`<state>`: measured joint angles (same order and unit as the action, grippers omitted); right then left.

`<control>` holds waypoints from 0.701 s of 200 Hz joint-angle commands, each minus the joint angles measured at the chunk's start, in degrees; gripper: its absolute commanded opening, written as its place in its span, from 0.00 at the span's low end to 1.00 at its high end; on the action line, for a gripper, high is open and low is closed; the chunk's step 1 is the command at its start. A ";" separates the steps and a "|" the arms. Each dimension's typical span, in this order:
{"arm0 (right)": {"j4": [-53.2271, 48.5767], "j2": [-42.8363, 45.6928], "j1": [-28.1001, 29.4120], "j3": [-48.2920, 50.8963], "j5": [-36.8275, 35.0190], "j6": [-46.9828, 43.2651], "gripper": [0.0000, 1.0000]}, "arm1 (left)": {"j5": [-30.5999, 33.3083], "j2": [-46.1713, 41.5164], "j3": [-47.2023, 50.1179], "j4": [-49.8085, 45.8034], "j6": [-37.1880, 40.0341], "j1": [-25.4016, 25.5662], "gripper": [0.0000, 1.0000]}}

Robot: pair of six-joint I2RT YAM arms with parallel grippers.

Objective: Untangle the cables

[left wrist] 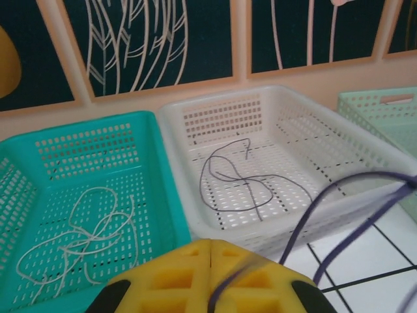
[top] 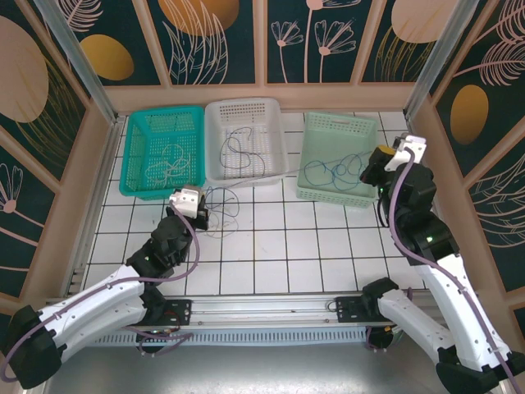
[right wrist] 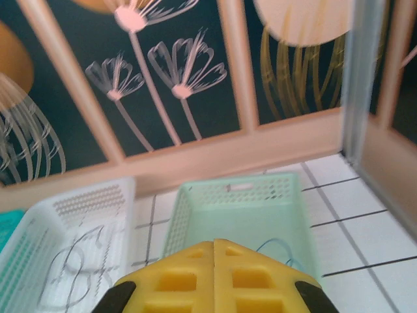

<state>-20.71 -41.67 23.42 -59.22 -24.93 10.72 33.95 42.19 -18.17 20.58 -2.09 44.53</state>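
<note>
My worry is the loose cable (top: 220, 207), looped on the tiled counter (top: 312, 246) just in front of the white basket (top: 244, 111). Pull it too fast and the loops could cinch into a knot, or snag that basket's rim and drag it. The left end effector (left wrist: 212, 277) has its fingers pressed together on this cable (the strand runs out of the seam). The right end effector (right wrist: 214, 277) hovers over the green basket (right wrist: 241, 205), fingers together. I cannot tell whether they pinch the blue cable (right wrist: 273, 246) lying there.
</note>
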 commanded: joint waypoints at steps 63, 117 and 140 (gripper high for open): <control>8.42 -0.08 -0.65 10.50 21.40 8.07 0.00 | -18.01 2.03 0.84 0.54 2.99 -0.94 0.00; 13.88 -3.33 5.61 17.59 32.40 8.63 0.15 | -25.55 1.87 -1.52 1.14 3.43 -1.02 0.00; 19.15 -5.85 13.77 20.30 30.70 5.37 0.43 | -27.16 2.87 -4.82 0.38 3.30 -0.97 0.00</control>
<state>-9.80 -45.65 30.83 -41.41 3.46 18.17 11.00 44.42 -18.37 20.21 0.38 43.77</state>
